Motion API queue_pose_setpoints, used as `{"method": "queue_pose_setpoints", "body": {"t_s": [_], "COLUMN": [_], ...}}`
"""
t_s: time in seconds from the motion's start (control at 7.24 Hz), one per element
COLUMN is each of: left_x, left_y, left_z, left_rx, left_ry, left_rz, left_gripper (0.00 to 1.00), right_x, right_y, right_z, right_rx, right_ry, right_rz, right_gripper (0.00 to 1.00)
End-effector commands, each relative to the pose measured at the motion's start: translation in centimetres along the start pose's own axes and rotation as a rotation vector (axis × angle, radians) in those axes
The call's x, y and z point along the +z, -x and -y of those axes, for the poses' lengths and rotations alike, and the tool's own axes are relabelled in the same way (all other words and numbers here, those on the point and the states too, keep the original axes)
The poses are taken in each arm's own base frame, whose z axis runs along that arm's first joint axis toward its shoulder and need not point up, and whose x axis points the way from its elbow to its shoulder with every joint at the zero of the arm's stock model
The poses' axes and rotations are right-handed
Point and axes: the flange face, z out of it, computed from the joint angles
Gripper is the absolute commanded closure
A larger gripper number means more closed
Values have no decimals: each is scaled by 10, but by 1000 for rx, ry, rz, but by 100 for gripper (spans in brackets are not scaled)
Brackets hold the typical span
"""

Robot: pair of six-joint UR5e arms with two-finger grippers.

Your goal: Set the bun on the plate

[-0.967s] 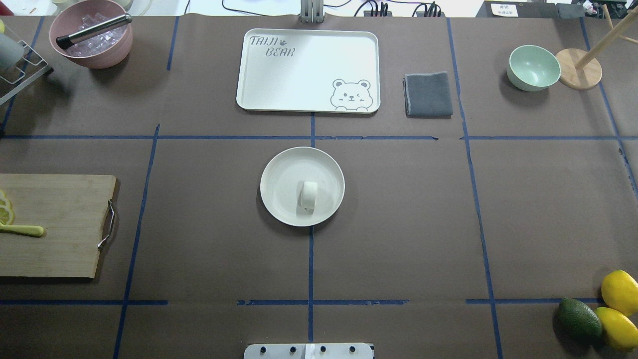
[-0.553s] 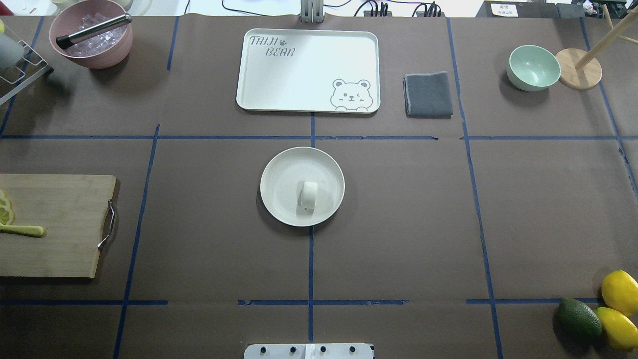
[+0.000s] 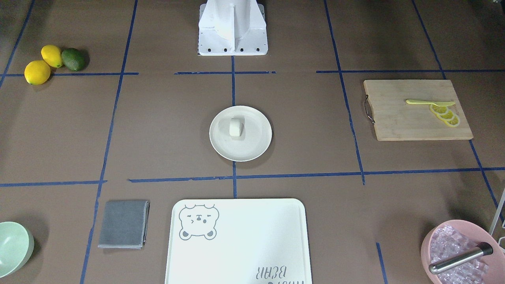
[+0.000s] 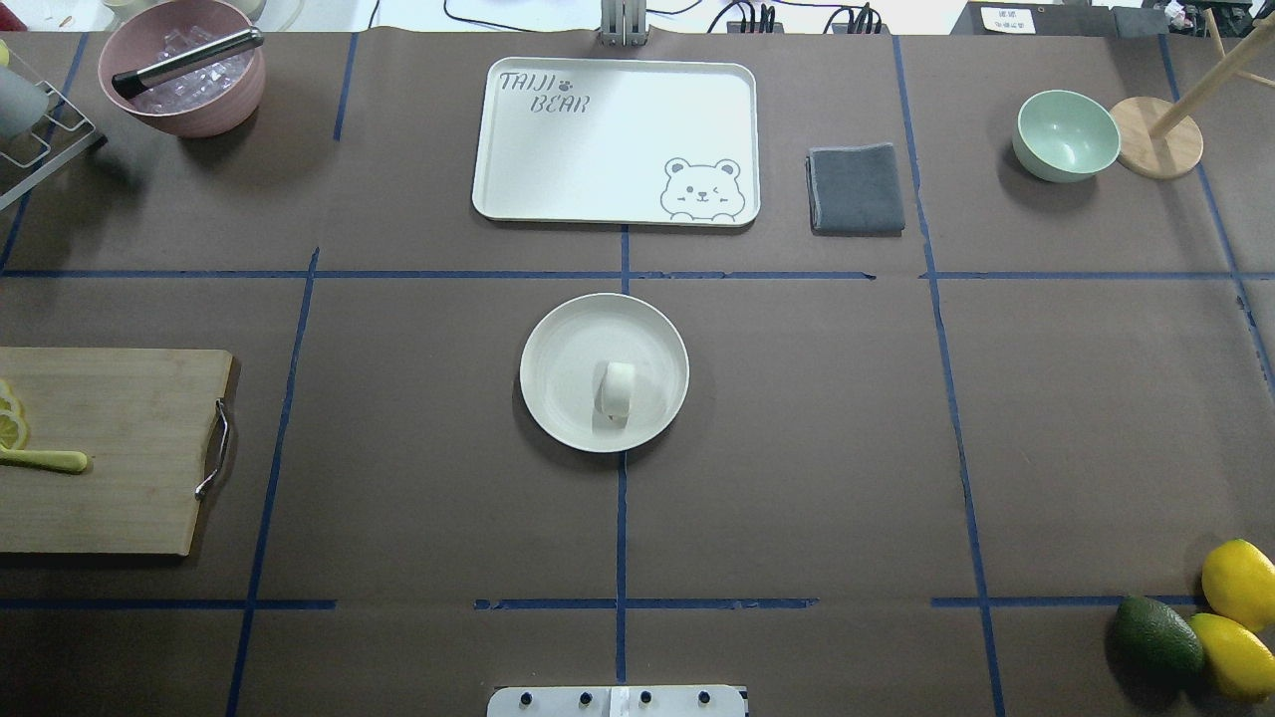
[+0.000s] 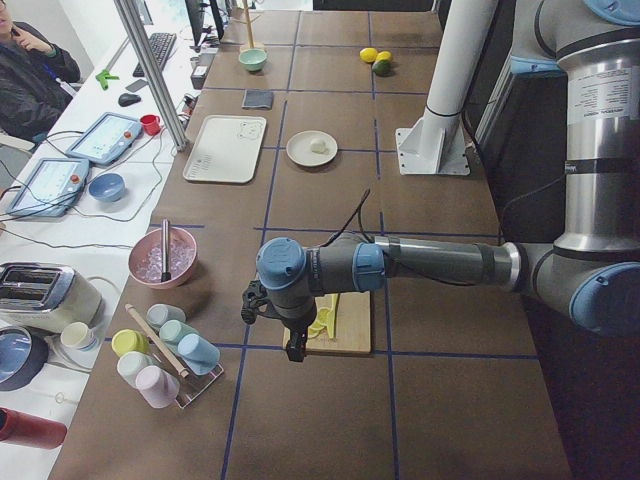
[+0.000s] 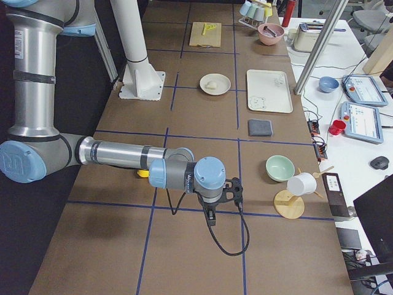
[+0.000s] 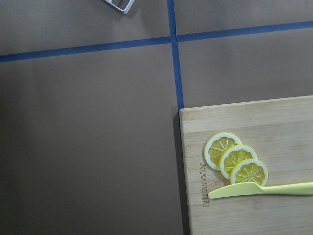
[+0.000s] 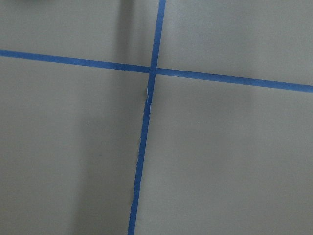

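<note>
The left gripper (image 5: 293, 348) and the right gripper (image 6: 210, 219) hang above the table's two ends; if their jaws are apart, I cannot tell. The bun (image 4: 619, 388) lies on the plate (image 4: 543, 344) at the table's centre, with its long axis going near to far. At the far left corner, the pink bowl (image 4: 214, 119) holds ice cubes (image 4: 179, 92) and a metal tool (image 4: 189, 60).

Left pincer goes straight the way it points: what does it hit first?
The left pincer points straight down. It would probably hit the brown table cover just beside the cutting board, possibly the board's edge; depth is unclear from the side view.
</note>
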Motion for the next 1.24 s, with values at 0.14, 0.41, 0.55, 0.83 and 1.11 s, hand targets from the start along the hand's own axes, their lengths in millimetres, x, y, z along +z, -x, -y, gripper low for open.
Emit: {"method": "queue_pose_setpoints", "body": {"t_s": [0.14,0.41,0.55,0.83,1.11], "left_x": [0,0,0,3,5], "left_y": [0,1,0,3,5], "left_z": [-4,-4,-4,-5,-6], "left_rx": [0,-1,0,-8,-17], "left_ry": [-1,0,0,5,10], "left_rz": [1,1,1,-1,-1], "left_gripper": [0,0,0,0,0], "right_x": [1,1,1,0,0], "right_y": [1,3,4,4,4], "right_z": [0,1,2,3,3], "right_rx": [-2,-10,-17,-19,-21], "right_ry": [2,2,-5,-7,-7], "right_rz": [2,0,0,0,0], "right_gripper": [0,0,0,0,0]}}
